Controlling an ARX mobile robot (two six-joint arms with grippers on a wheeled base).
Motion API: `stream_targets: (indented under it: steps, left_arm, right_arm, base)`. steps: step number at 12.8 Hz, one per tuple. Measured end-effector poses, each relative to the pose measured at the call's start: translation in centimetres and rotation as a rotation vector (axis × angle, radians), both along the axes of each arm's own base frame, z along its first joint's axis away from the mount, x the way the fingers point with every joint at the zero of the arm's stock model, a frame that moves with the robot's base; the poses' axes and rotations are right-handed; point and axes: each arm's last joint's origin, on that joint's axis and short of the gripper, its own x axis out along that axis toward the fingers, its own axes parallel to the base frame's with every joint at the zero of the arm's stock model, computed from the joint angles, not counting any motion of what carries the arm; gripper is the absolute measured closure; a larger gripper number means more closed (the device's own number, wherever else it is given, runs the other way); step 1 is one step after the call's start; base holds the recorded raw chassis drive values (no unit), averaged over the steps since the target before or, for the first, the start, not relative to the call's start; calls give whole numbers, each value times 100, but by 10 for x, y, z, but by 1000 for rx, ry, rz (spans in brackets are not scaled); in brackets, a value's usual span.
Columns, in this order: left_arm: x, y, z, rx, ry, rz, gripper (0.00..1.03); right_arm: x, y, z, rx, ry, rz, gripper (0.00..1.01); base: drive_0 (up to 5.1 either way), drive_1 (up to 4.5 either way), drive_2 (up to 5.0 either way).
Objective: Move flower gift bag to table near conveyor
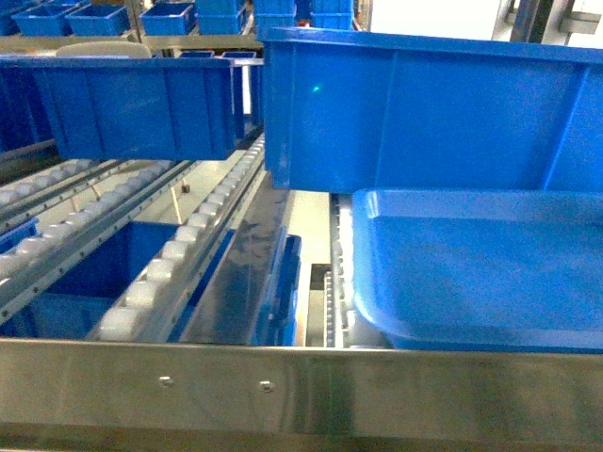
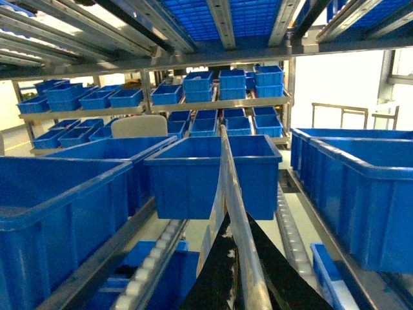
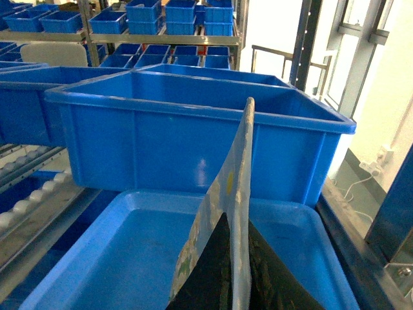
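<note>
Each wrist view shows a flowered bag edge (image 3: 226, 213) over the conveyor (image 1: 179, 247); jaws shut on it, grip uncertain; lift it level over bins.

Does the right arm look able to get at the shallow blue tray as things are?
Probably yes: the shallow blue tray lies open just below the right gripper, only the bag between them, though that gripper is holding the flower gift bag.

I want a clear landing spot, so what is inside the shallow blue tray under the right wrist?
The shallow blue tray shows only bare blue floor. The flowered gift bag, seen edge-on, hangs in front and hides a strip of the tray's middle.
</note>
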Motion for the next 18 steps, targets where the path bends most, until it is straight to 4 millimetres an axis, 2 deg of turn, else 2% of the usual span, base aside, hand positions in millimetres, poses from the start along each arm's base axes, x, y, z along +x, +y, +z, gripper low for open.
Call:
stream_targets:
  steps: [3,15,18]
  left_arm:
    - [0,0,-1,1,5,1,101]
    - [0,0,0,-1,-4,1,101]
    - [0,0,0,0,0,1,101]
  right_arm:
    - [0,0,-1,-1,6,0,98]
    - [-1,0,1,1,-4,0,98]
    - [0,0,0,-1,4,0,98]
  base:
    - [0,0,0]
    - [-409,20,454]
    - [-486,260,260]
